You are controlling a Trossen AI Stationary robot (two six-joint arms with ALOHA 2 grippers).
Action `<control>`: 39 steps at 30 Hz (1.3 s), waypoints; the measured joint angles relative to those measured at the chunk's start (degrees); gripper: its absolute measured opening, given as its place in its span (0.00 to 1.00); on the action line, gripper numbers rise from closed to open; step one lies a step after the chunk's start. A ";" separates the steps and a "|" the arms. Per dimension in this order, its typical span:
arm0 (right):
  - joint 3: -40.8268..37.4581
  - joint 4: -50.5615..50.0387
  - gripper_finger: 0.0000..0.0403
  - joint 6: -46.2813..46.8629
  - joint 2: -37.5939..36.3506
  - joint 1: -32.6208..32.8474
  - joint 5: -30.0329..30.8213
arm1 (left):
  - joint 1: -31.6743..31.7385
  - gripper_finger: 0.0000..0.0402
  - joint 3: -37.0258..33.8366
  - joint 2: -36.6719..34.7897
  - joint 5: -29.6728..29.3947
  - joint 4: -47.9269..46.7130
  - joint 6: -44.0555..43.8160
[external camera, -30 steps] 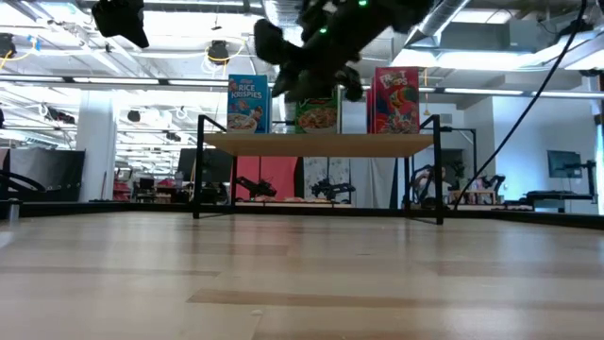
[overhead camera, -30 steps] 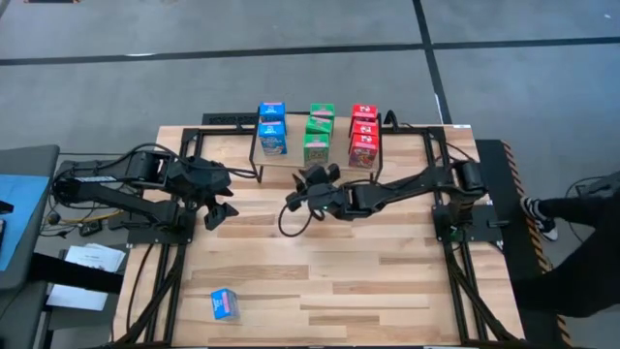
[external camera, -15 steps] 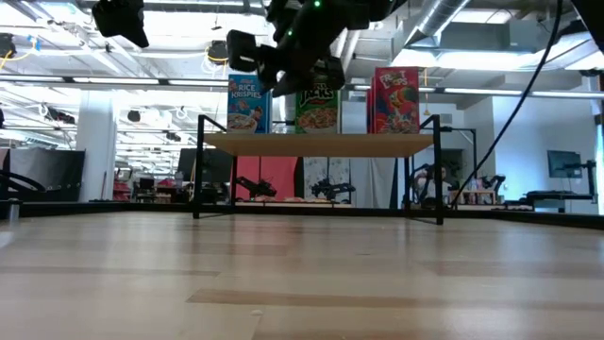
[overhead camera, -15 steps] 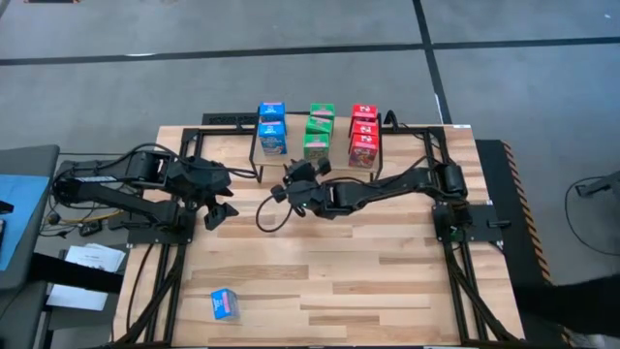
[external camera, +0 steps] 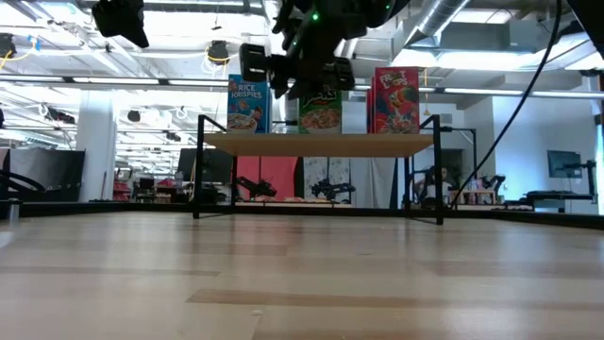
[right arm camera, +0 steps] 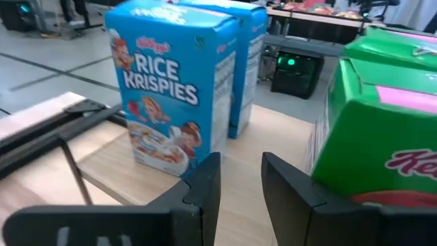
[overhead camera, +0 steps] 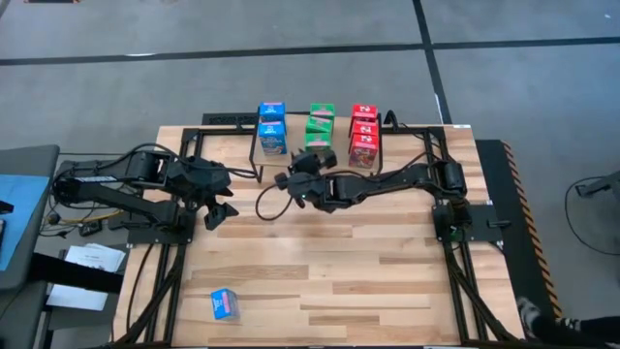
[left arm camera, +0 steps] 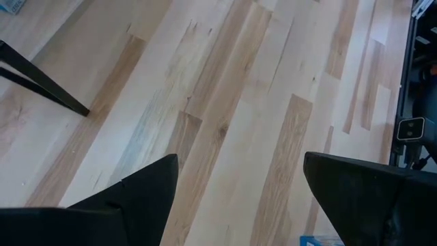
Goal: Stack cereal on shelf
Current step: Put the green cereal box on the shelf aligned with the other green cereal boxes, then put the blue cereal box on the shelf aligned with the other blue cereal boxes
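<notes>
The shelf (overhead camera: 294, 145) stands at the table's far middle, its plank (external camera: 321, 144) on thin black legs. On it stand blue cereal boxes (overhead camera: 272, 139), green ones (overhead camera: 321, 118) and red ones (overhead camera: 363, 131). One more blue box (overhead camera: 224, 303) lies flat on the table near the front left. My right gripper (overhead camera: 302, 165) hovers just in front of the shelf, pointing at the gap between a blue box (right arm camera: 174, 89) and a green box (right arm camera: 382, 130). Its fingers (right arm camera: 241, 178) stand narrowly open with nothing between them. My left gripper (overhead camera: 218, 208) waits open above the table's left side.
A black shelf leg (left arm camera: 41, 82) slants across the bare tabletop below my left gripper (left arm camera: 239, 178). A black cable loop (overhead camera: 271, 204) hangs beside my right gripper. Black frame rails run along both table sides. Open wooden tabletop (overhead camera: 368, 281) lies toward the near edge.
My right gripper has moved toward the table's far edge, closer to the shelf, and has turned to face the gap between the blue and green boxes. The boxes have stayed in place.
</notes>
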 joint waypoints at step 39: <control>12.40 -0.24 0.33 -18.13 -3.17 8.62 -9.17 | -0.01 0.76 0.00 0.00 0.04 0.00 0.00</control>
